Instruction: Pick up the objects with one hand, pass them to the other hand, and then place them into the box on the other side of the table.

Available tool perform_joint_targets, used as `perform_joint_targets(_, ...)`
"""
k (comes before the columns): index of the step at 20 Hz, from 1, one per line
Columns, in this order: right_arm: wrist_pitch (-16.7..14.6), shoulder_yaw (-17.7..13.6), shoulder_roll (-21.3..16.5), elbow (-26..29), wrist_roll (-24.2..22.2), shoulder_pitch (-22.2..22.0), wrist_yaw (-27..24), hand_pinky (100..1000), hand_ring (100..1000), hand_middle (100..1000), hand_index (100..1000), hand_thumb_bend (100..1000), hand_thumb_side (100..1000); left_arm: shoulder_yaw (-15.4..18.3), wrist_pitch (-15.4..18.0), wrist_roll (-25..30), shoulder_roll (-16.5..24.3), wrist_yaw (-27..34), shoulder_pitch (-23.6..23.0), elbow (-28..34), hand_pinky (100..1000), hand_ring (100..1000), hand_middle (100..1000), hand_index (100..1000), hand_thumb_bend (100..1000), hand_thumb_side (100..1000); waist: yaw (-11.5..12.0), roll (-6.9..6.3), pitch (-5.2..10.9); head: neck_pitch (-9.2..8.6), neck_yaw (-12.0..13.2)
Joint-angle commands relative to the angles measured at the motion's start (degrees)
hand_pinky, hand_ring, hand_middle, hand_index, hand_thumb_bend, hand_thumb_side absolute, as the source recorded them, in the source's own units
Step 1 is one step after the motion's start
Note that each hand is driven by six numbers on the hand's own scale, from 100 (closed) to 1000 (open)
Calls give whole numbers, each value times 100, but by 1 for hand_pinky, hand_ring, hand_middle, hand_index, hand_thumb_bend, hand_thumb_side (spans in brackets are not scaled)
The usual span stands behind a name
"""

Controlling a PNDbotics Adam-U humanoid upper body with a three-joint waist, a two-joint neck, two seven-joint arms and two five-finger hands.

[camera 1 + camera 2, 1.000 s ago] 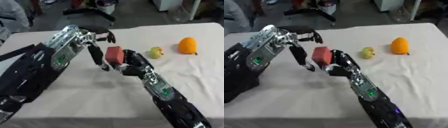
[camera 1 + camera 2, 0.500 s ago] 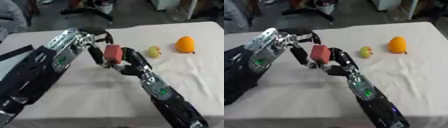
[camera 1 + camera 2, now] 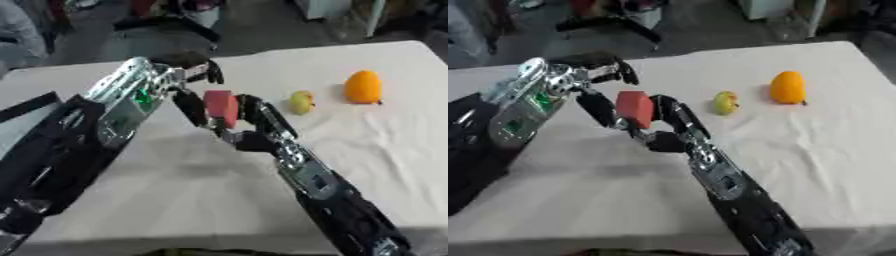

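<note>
A red block (image 3: 220,107) is held up over the middle of the white table (image 3: 157,200). My right hand (image 3: 248,139) is shut on it, fingers (image 3: 265,119) curled behind its right face and the thumb under it. My left hand (image 3: 179,75) comes in from the left; its thumb points down along the block's left face, touching it or nearly so, and its fingers stick out above. No box shows in either view.
A small yellow-green apple (image 3: 301,101) and an orange fruit (image 3: 363,86) lie on the cloth to the right. Beyond the table's far edge stands a dark chair base (image 3: 166,27). Bare cloth fills the near half.
The block and both hands have barely moved. My left hand's thumb has closed in slightly on the block's left face.
</note>
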State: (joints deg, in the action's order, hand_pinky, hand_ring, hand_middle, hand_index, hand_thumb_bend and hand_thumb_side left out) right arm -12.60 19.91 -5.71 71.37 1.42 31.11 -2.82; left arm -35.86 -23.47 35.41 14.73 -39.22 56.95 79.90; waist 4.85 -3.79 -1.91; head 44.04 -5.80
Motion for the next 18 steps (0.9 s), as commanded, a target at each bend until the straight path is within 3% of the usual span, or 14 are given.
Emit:
perform_joint_targets(1, -5, 21, 30, 77, -51, 121, 19, 724, 638, 534, 568, 100, 100, 32, -71, -4, 81, 109, 132, 251, 915, 859, 772, 820, 472, 229, 1, -11, 20, 8, 22)
perform_joint_targets(13, -31, 48, 30, 137, -75, 146, -17, 724, 635, 534, 566, 100, 100, 16, -93, 52, 67, 49, 78, 168, 910, 855, 768, 808, 433, 174, -9, 4, -5, 8, 127)
perform_joint_targets(18, -38, 48, 28, 134, -61, 150, -15, 723, 634, 533, 565, 100, 100, 24, -8, 121, 60, -2, 68, 97, 915, 861, 779, 841, 475, 136, -4, 10, -11, 8, 157)
